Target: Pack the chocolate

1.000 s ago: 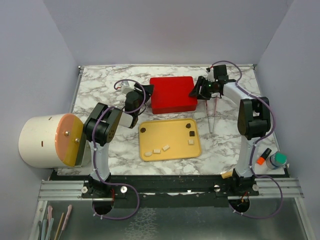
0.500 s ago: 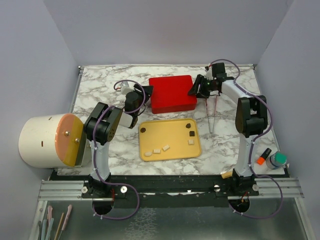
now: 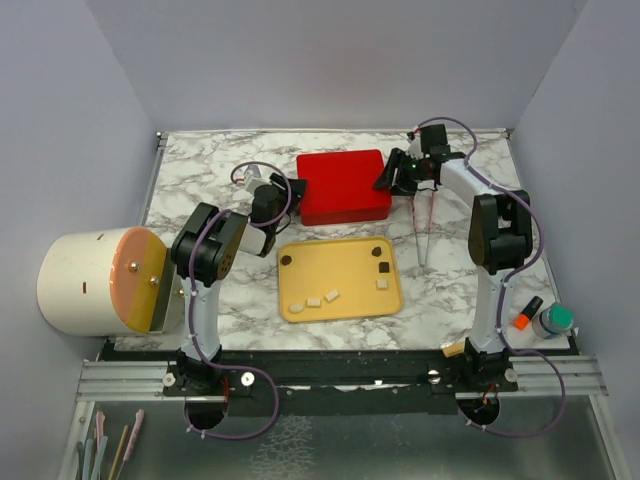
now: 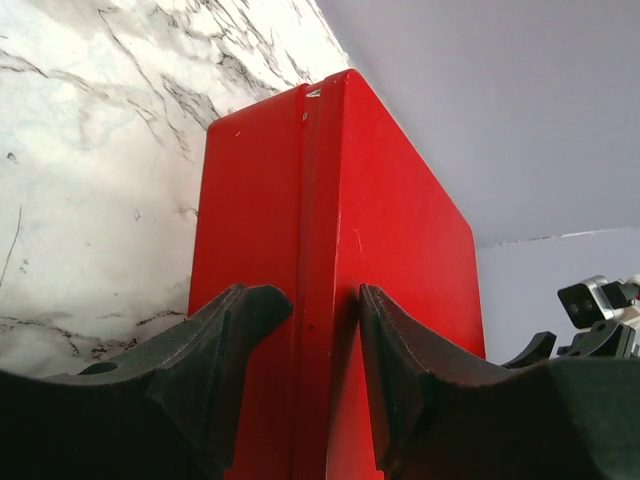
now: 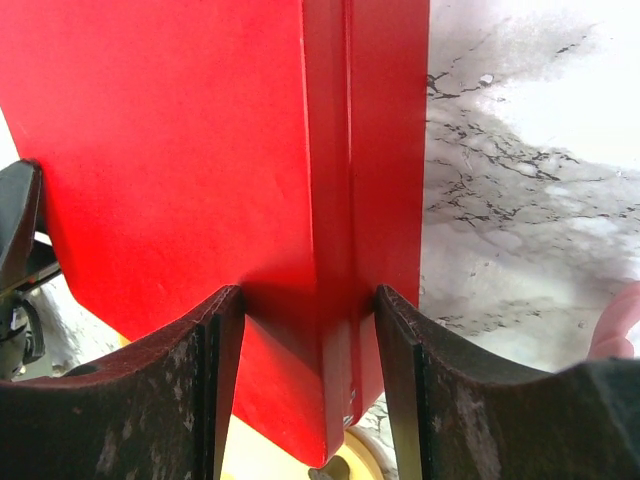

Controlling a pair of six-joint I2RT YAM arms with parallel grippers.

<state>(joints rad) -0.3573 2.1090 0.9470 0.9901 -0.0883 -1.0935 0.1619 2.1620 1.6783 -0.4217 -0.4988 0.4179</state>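
Chocolate (image 3: pixel 382 267) first, Ben. Where was it?

Ana, the dark pieces lay loose on the yellow tray (image 3: pixel 340 275), midway along the near edge of the table (image 3: pixel 200 170). None was in the red box (image 3: pixel 345 190), which sat shut toward the far edge. Some pale bits shared the tray; I couldn't tell what they were.

And the arms?

The left gripper (image 3: pixel 297 186) had clamped the box's left edge, and the right gripper (image 3: pixel 386 179) its right edge. I judged that a pinch on opposite sides would bring the lid up level — nothing could be packed while it was closed.

How did you know they were gripping?

Only from the wrist views: each showed its jaws pressed against either face of a red edge. From overhead the fingers merged into the box.

And what did overhead give you?

The tray and the chocolate. Neither wrist camera caught much of them — just a yellow sliver and a dark piece at the bottom of the right one.
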